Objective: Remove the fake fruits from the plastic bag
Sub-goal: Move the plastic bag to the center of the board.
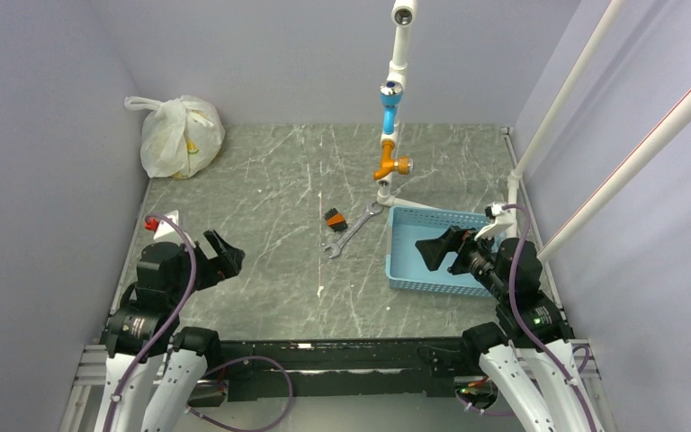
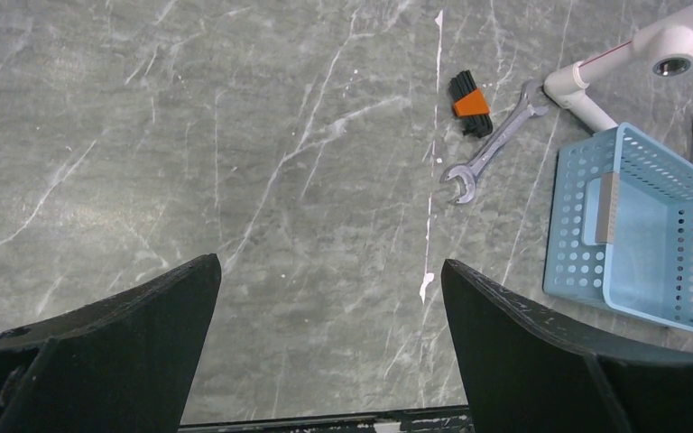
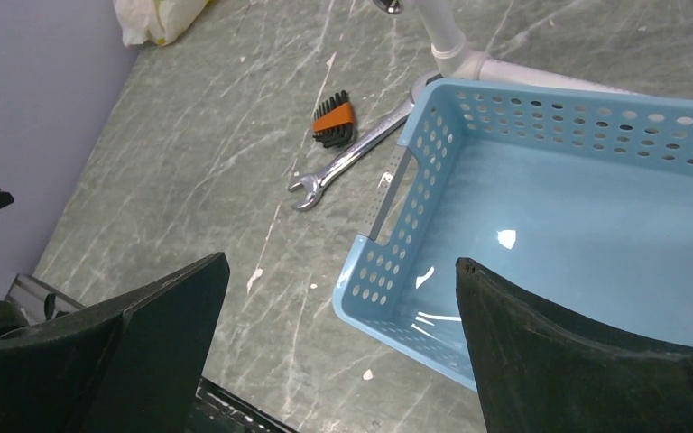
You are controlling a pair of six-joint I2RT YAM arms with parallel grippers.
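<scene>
The plastic bag (image 1: pixel 180 135) is a crinkly translucent white sack with loop handles, bulging in the far left corner of the table; a corner of the plastic bag (image 3: pixel 155 18) also shows in the right wrist view. Yellow shapes show faintly through it; the fake fruits are otherwise hidden inside. My left gripper (image 1: pixel 225 255) hovers open near the front left, far from the bag, with only bare table between its fingers (image 2: pixel 126 334). Over the near end of the blue basket my right gripper (image 1: pixel 434 253) stands open and holds nothing.
A light blue slotted basket (image 1: pixel 414 270) sits at the right, with nothing in it. A silver wrench (image 1: pixel 349 232) and a small black-and-orange piece (image 1: pixel 334 218) lie mid-table. A white pipe stand with blue and orange fittings (image 1: pixel 391 135) rises behind them. Grey walls close in the left and back.
</scene>
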